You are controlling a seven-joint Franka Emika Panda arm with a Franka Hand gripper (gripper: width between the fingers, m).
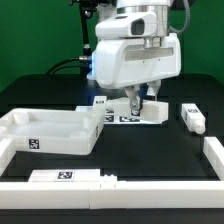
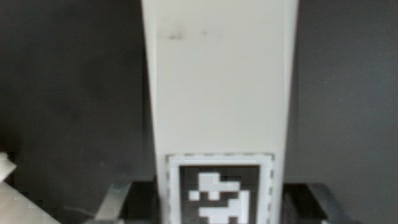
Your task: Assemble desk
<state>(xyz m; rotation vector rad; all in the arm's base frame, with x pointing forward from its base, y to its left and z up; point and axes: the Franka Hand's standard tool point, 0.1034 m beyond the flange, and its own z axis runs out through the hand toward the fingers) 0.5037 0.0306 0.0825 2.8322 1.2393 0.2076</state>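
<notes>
My gripper (image 1: pixel 140 103) hangs low over the middle of the black table, shut on a white square desk leg (image 1: pixel 153 109) that is held level above the table. In the wrist view this leg (image 2: pixel 217 90) runs straight away from the camera. Its black-and-white tag sits at the near end, between the two dark fingers (image 2: pixel 132 200), with the gripper (image 2: pixel 217 202) closed on its sides. The white rimmed tabletop (image 1: pixel 48 131) rests on the exterior view's left. A second leg (image 1: pixel 192 117) lies on the right. Another tagged leg (image 1: pixel 62 176) lies at the front.
The marker board (image 1: pixel 112 112) lies flat just behind and beside the gripper. Low white border walls run along the front (image 1: pixel 120 190) and the right side (image 1: pixel 212 152) of the work area. The arm's bulky white wrist housing (image 1: pixel 135 55) hides the table behind it.
</notes>
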